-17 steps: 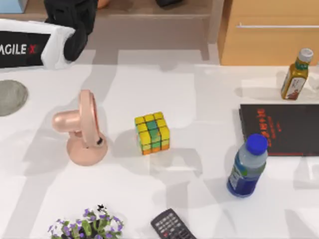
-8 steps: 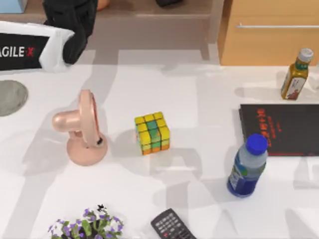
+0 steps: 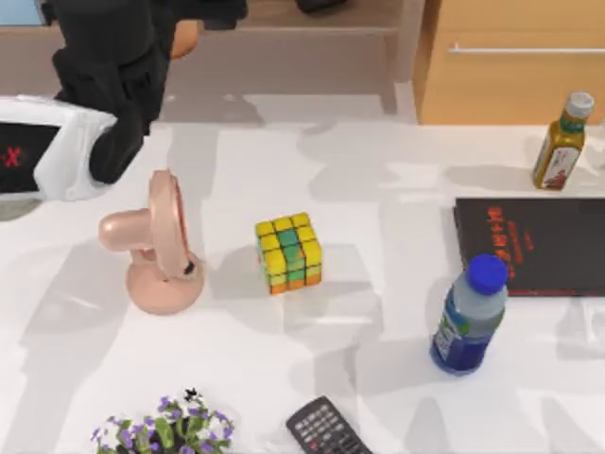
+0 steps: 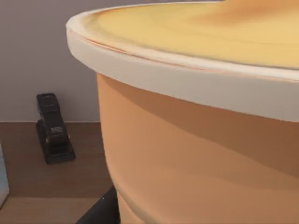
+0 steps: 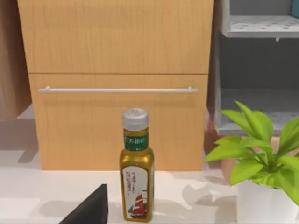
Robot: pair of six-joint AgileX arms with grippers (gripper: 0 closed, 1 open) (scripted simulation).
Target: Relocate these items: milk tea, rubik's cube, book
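Observation:
The peach-orange milk tea (image 4: 196, 140) sits very close in the left wrist view. In the top view a sliver of the milk tea (image 3: 184, 38) peeks out beside my left gripper (image 3: 161, 33), which is shut on it at the back left above the shelf edge. The rubik's cube (image 3: 288, 253), with yellow, green and orange squares, rests on the white table near the middle, far from both grippers. A blue-teal corner (image 3: 19, 11) at the back left may be the book; I cannot tell. A dark part of my right gripper (image 5: 88, 207) shows before the cabinet.
A pink fan (image 3: 156, 246) stands left of the cube. To the right are a blue-capped bottle (image 3: 470, 317), a flat black book (image 3: 534, 246) and a yellow-brown bottle (image 3: 561, 142). A remote (image 3: 326, 430) and flowers (image 3: 165, 430) line the front edge. A wooden cabinet (image 3: 510, 66) stands behind.
My left arm has swung toward the front and left, carrying the milk tea with it, and now covers the grey disc at the left edge. The things on the table have not moved.

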